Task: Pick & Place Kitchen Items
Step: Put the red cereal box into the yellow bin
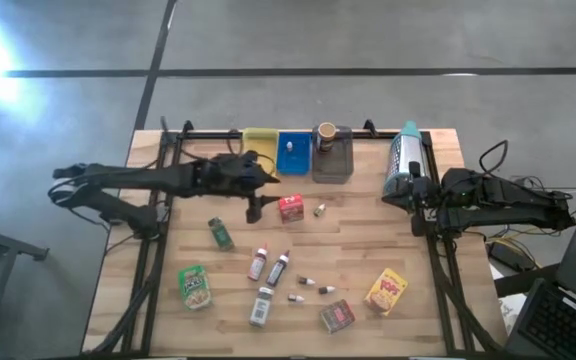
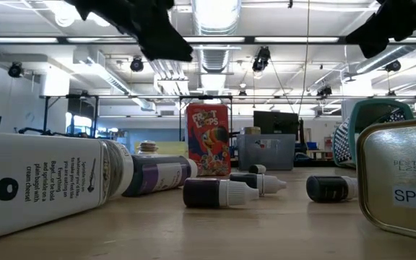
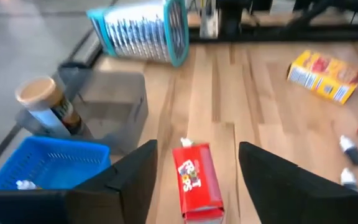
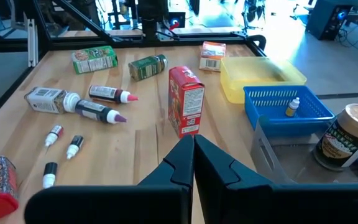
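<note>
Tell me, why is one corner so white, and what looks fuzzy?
High view: bright glare washes out the floor at the upper left. Low view: the big white cylindrical spice jar lying close to the lens looks soft. Left wrist view: the whole picture is blurry, including the upright red cardboard cereal box.

**Small groceries spread over the worktop**

A red cereal box stands upright near the back edge. A small vial lies just beside it. A green jar lies toward the left edge. Two slim dark bottles lie side by side in the middle. A green pouch lies near the front left corner. A yellow box lies flat near the front right corner. A brown jar stands in the grey bin at the back edge.
</note>
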Controlling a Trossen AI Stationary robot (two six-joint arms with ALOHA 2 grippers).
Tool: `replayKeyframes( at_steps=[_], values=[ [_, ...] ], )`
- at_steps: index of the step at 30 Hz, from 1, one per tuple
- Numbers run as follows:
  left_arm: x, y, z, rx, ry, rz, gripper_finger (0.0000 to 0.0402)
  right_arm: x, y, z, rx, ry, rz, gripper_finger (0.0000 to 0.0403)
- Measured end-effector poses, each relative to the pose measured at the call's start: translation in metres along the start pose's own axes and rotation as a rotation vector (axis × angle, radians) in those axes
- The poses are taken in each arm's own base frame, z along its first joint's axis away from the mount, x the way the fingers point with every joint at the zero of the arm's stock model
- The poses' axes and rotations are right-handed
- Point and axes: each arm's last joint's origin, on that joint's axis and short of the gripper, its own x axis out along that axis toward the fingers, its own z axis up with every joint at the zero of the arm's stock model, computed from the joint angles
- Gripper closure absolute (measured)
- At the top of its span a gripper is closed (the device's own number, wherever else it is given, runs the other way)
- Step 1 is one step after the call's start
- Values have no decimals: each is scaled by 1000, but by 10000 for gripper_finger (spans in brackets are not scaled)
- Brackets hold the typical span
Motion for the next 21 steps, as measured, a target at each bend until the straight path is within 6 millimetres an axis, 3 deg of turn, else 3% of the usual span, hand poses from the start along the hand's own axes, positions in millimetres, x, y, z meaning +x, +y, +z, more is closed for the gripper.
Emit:
replayKeyframes(
  at_steps=[8,21],
  values=[
    [26,0,-1,-58,76,-3,143,1,0,0,0,4,-1,394],
    [37,1,0,-116,169,0,87,1,0,0,-1,4,-1,394]
  ],
)
